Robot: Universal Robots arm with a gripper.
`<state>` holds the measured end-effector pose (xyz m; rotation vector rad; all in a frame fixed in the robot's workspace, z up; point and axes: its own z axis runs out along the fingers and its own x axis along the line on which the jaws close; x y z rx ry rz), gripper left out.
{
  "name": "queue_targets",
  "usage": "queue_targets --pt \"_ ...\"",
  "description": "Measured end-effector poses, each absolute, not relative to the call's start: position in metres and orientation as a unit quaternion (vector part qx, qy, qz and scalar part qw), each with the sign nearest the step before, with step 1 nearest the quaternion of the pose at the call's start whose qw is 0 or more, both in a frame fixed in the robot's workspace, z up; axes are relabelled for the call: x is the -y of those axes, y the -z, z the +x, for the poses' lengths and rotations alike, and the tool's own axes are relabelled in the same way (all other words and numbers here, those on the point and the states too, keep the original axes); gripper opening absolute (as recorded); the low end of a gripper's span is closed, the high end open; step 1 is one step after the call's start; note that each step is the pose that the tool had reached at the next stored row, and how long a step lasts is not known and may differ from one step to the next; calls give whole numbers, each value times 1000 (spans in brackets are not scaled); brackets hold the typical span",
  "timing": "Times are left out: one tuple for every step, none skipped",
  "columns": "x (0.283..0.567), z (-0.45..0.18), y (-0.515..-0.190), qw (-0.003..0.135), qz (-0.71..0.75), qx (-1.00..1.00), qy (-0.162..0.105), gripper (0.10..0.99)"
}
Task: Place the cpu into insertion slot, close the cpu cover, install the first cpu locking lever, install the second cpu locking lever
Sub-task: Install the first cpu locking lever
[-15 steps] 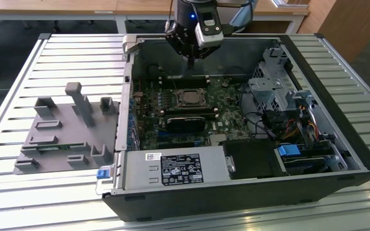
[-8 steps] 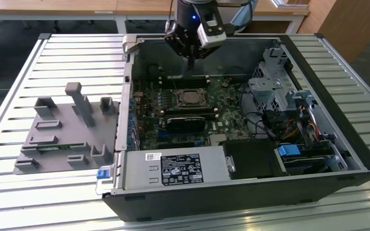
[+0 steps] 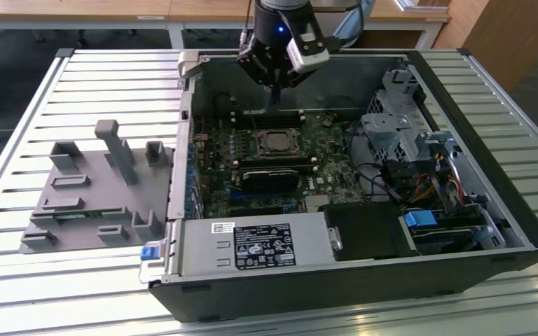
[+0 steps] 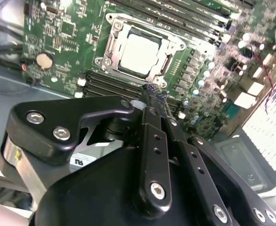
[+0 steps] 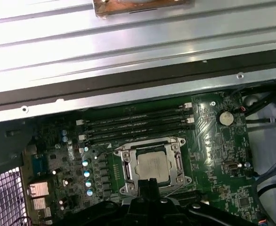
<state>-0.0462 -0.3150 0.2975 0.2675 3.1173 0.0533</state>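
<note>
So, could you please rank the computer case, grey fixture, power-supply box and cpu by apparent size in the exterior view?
1. computer case
2. grey fixture
3. power-supply box
4. cpu
The grey fixture and power-supply box look fairly close, so their order is less sure.

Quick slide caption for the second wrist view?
Hand poised near the cpu, seated in the insertion slot, cpu cover down around it.

Open air above insertion slot point(image 3: 258, 143); memory slots point(image 5: 135, 127) flank it; case wall point(image 3: 363, 77) near.
</note>
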Motion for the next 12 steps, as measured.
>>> queue_targets --pt "315 -46 -297 6 77 -997 -17 106" --pt "315 -46 -297 6 68 -998 -17 106" --pt "315 -46 -296 6 59 -998 -17 106" --pt "315 -46 -295 6 49 -999 -17 106" --pt "315 -46 -295 5 42 -999 -17 106" --pt "315 -46 -294 5 35 -999 -17 106" --pt "315 -46 -294 5 31 -999 -17 106" --pt "315 -47 -293 5 28 -999 -17 106" --pt "315 -48 -293 5 26 -999 -17 106" --pt "315 -50 -292 5 26 -999 -17 106" --pt "315 -51 -292 5 26 -999 -17 106" --pt "315 -53 -292 6 26 -999 -17 106"
